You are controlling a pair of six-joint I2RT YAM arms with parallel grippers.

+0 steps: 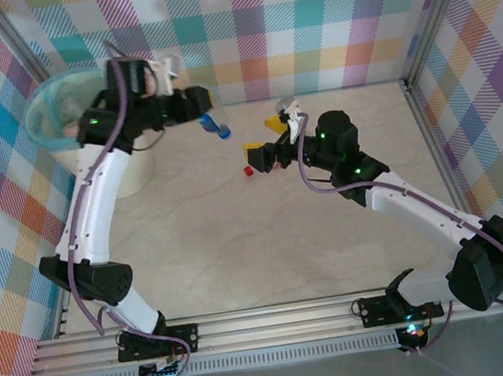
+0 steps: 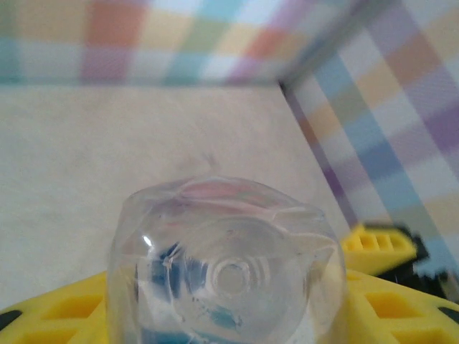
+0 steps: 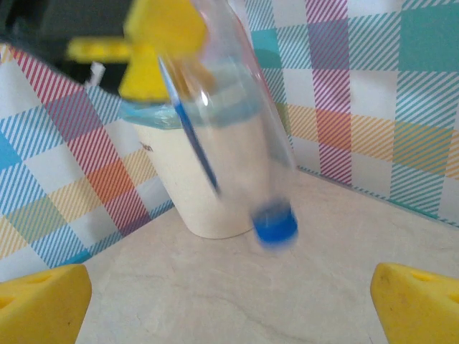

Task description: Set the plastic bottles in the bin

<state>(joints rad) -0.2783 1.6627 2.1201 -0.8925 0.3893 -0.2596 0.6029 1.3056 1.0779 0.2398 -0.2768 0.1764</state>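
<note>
Clamping a blue-capped bottle [image 1: 216, 126] beside the bin [image 1: 134, 177] for dropping, the left gripper [image 1: 200, 111]; right gripper [image 1: 263, 145] spread wide apart

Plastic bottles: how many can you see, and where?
1: a clear, blue-capped bottle in the left gripper, cap downward, beside the bin. More may be hidden inside the bin.

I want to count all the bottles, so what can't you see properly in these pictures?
- Top view: the inside of the bin is partly covered by the left arm, so its contents can't be counted.
- Right wrist view: the clear blue-capped bottle is blurred, so any label is unreadable.
- Top view: a small red thing on the table is too small to name.
</note>
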